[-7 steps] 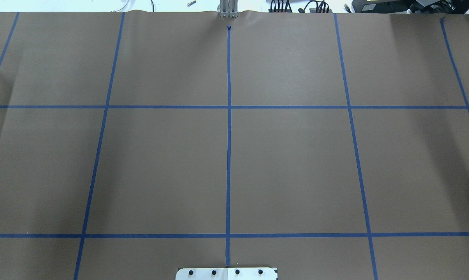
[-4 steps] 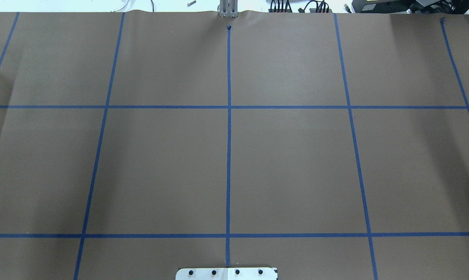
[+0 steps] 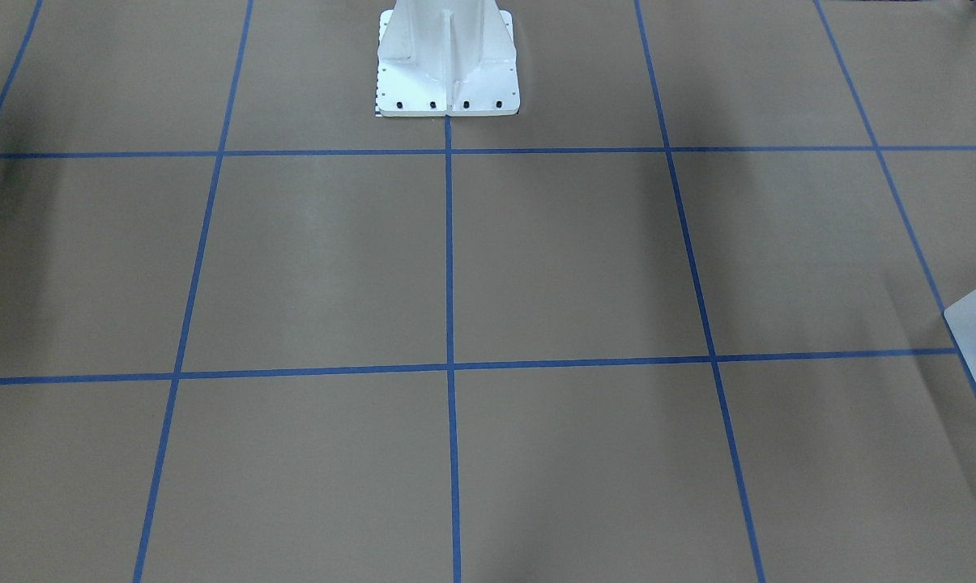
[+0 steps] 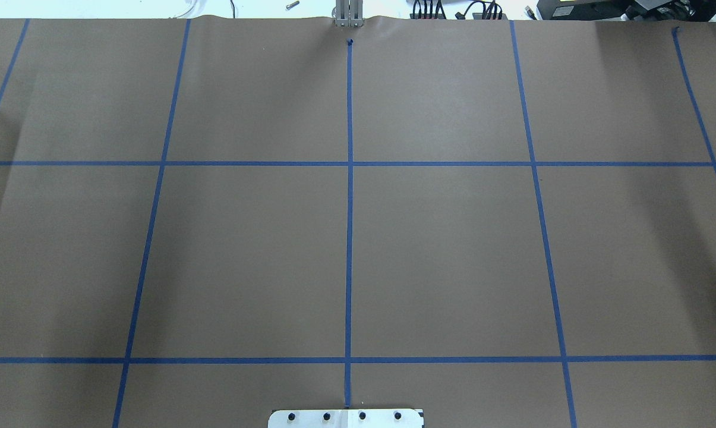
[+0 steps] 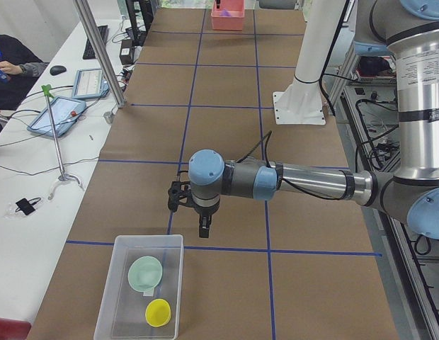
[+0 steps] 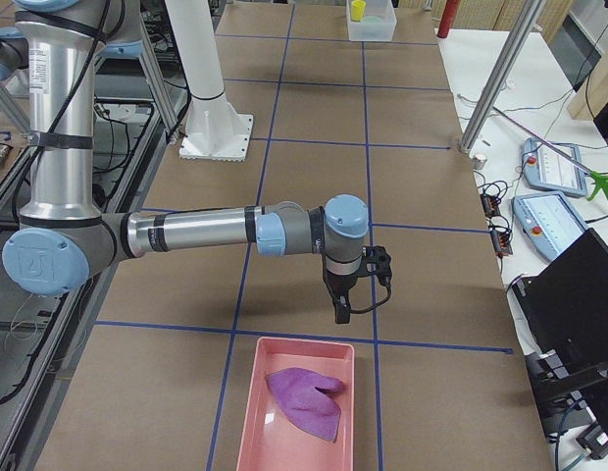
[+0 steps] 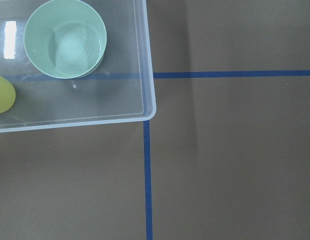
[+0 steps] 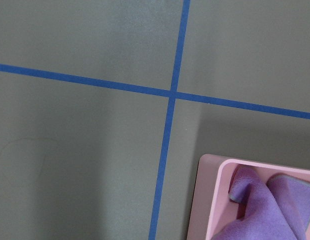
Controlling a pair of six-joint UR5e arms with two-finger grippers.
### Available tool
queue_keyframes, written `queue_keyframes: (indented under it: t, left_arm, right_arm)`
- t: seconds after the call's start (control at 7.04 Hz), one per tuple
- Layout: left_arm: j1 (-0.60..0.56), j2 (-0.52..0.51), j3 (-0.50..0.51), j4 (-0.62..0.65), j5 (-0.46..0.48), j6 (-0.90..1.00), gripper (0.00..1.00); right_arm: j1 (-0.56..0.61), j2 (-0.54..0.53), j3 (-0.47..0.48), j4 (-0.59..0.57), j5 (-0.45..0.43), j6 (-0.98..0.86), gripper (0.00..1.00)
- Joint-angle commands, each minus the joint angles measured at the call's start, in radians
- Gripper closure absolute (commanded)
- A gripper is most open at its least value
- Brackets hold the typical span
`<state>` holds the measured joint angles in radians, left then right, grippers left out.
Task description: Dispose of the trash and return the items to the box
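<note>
Comparing overhead views shows essentially no change. Left gripper [image 5: 203, 231] hovers just beyond the box [image 5: 150, 238], which holds bowl [image 5: 145, 271] and cup [image 5: 158, 312]; its opening cannot be determined. Sorting appears complete.

Box [image 7: 120, 95] at left table end, pink tray [image 6: 304, 355] at right end, pedestal [image 3: 447, 57] rear centre; table [image 4: 453, 255] between passable.

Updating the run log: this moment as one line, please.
box: green bowl, yellow cup | pink tray: purple cloth | left gripper, right gripper: over table, state unclear

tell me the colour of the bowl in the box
The bowl is pale mint green, clearest in the left wrist view.
</note>
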<state>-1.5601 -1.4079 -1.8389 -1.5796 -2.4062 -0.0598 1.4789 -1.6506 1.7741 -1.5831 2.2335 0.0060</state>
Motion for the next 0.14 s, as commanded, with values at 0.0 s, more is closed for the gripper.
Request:
queue_keyframes:
  t: [0.0]
  left_arm:
    - [0.000, -0.002, 0.009, -0.003, -0.002, 0.000, 0.01]
  right_arm:
    - [-0.008, 0.000, -0.001, 0.000, 0.000, 0.002, 0.00]
